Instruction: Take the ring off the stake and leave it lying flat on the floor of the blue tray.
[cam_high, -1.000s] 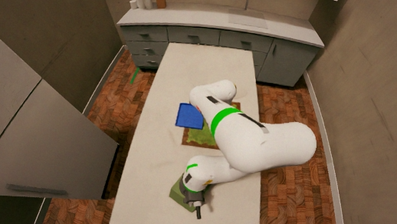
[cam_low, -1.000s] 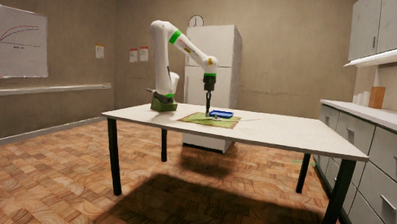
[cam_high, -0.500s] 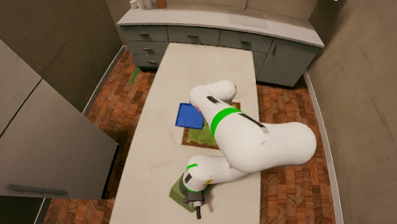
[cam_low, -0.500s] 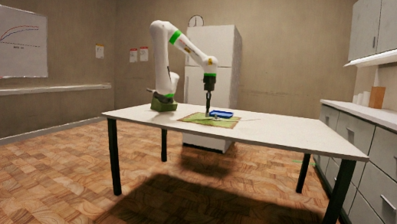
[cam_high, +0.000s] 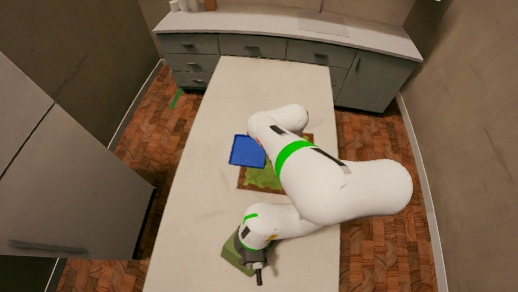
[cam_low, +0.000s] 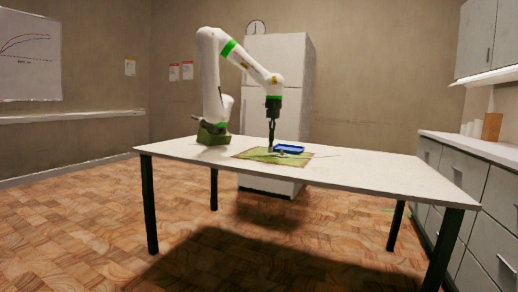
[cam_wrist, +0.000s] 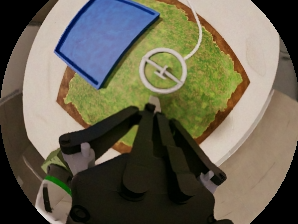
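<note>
kitchen, fridge (cam_high: 75, 190) (cam_low: 274, 60), grey drawers (cam_high: 252, 46) (cam_low: 457, 175), long counter (cam_high: 280, 22) (cam_low: 467, 147)

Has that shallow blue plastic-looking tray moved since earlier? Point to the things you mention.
No: seen from above, the blue tray (cam_high: 245, 152) (cam_low: 290, 148) (cam_wrist: 100, 40) still covers the same corner of the flat green, brown-edged mat (cam_high: 257, 179) (cam_low: 295, 161) (cam_wrist: 212, 82).
</note>
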